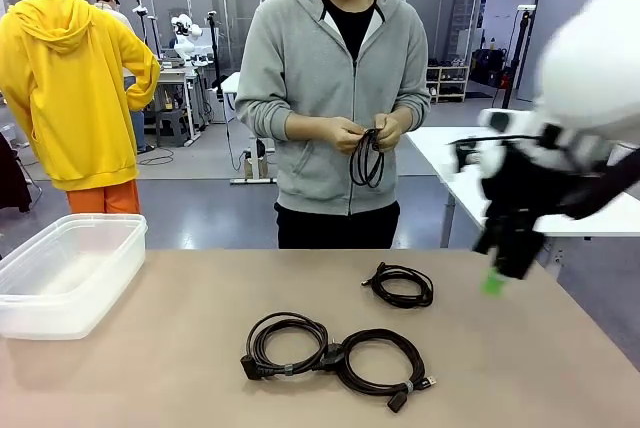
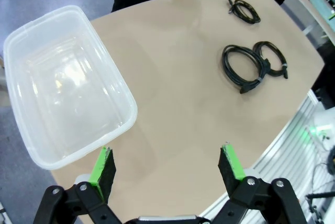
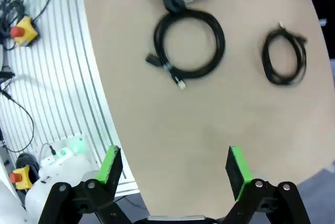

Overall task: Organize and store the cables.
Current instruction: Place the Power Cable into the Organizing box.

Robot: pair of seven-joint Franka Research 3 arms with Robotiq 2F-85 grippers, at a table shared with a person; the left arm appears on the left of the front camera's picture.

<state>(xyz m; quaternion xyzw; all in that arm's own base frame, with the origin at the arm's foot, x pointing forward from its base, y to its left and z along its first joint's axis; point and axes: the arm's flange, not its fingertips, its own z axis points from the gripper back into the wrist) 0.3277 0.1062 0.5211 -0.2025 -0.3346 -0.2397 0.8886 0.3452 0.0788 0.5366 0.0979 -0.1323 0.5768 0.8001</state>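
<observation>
Nearest us, at the near edge of the table (image 1: 150, 378), lie the left coil (image 1: 287, 345) and the right coil (image 1: 380, 360). Their loops touch, each is tied with a small pale band, and the plug ends stick out. Farther in toward the person, well apart from that pair, sits the small coil (image 1: 400, 285). A fourth coil (image 1: 367, 156) hangs from the person's hands (image 1: 343, 133), off the table.

We judge all of them light, limp and a bit springy. The bands should keep the loops together, but a coil lifted from one side will likely sag. The jackets look rubbery, so probably not slippery or fragile, though we'd keep the pads off the plugs. Best hold, as we see it, is a pinch across the bundled strands at or next to the band. The touching pair may drag each other if plugs snag.

The right gripper (image 3: 172, 164) hovers above the table's right side, pads spread wide, nothing held. It is blurred in the front view. The left gripper (image 2: 167, 161) is likewise wide apart and empty, over the near left edge beside the clear tub (image 2: 116, 80). No cables in the tub yet.
</observation>
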